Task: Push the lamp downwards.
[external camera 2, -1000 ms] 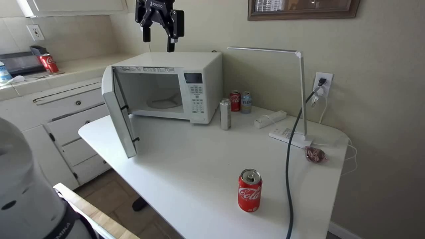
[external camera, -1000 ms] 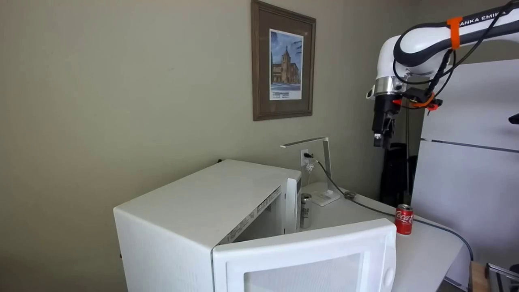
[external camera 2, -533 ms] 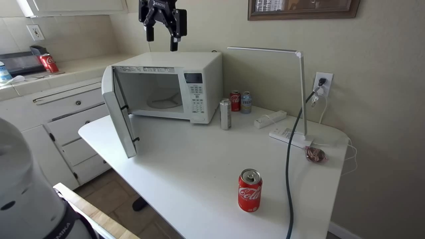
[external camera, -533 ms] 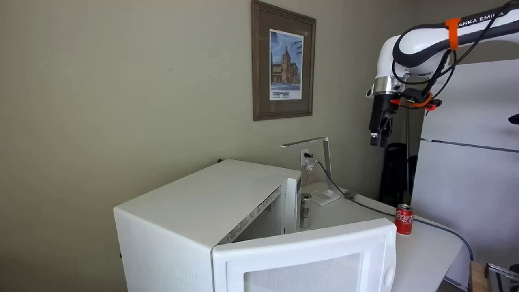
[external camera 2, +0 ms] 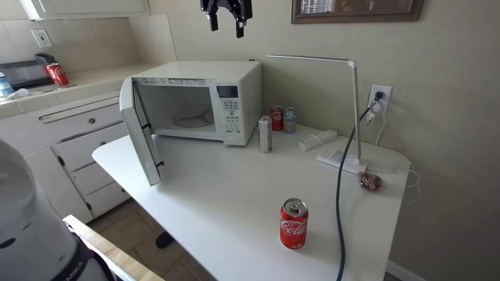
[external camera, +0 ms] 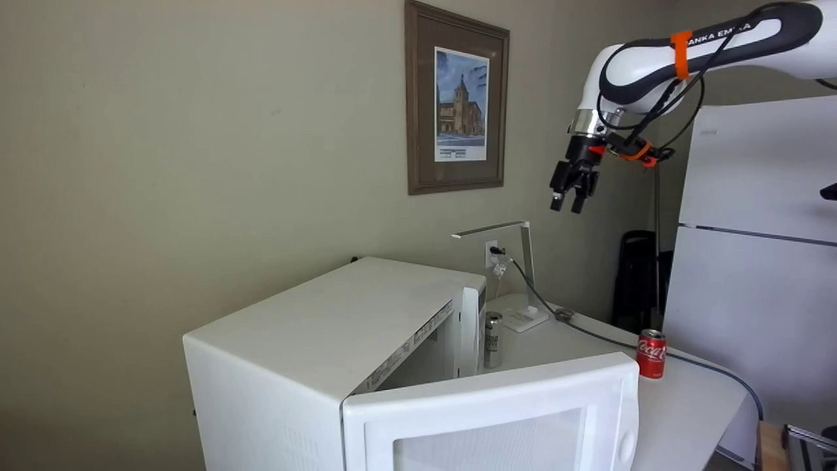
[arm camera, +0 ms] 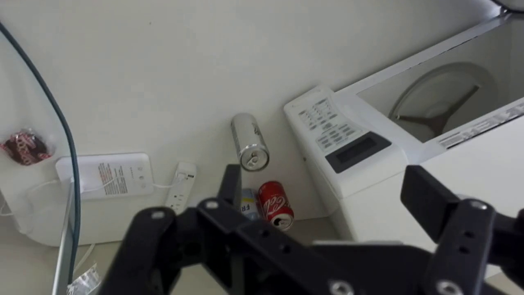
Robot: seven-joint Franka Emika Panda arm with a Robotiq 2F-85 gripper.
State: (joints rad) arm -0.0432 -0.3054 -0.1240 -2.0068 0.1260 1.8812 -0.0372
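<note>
The lamp (external camera: 528, 255) is slender and silver-grey and stands upright on the white table by the wall. In an exterior view its stem (external camera 2: 356, 101) is vertical and its bar-like head (external camera 2: 308, 58) sticks out level to the left. In the wrist view its stem (arm camera: 63, 246) and pale base (arm camera: 127, 172) show at the lower left; its head cannot be made out there. My gripper (external camera: 567, 206) is open and empty, tilted, in the air above lamp height and apart from it. It also shows at the top of an exterior view (external camera 2: 227, 32) and in the wrist view (arm camera: 321, 180).
A white microwave (external camera 2: 234, 74) with its door (external camera: 490, 418) open stands beside the lamp. A silver can (external camera 2: 265, 136), a power strip (external camera 2: 318, 140) and a red can (external camera 2: 293, 230) are on the table. A dark cable (external camera 2: 339, 218) runs past the lamp. A fridge (external camera: 752, 281) stands behind.
My gripper has risen and tilted. It has moved left in an exterior view and right in the view that faces the microwave's opening. The lamp has not moved.
</note>
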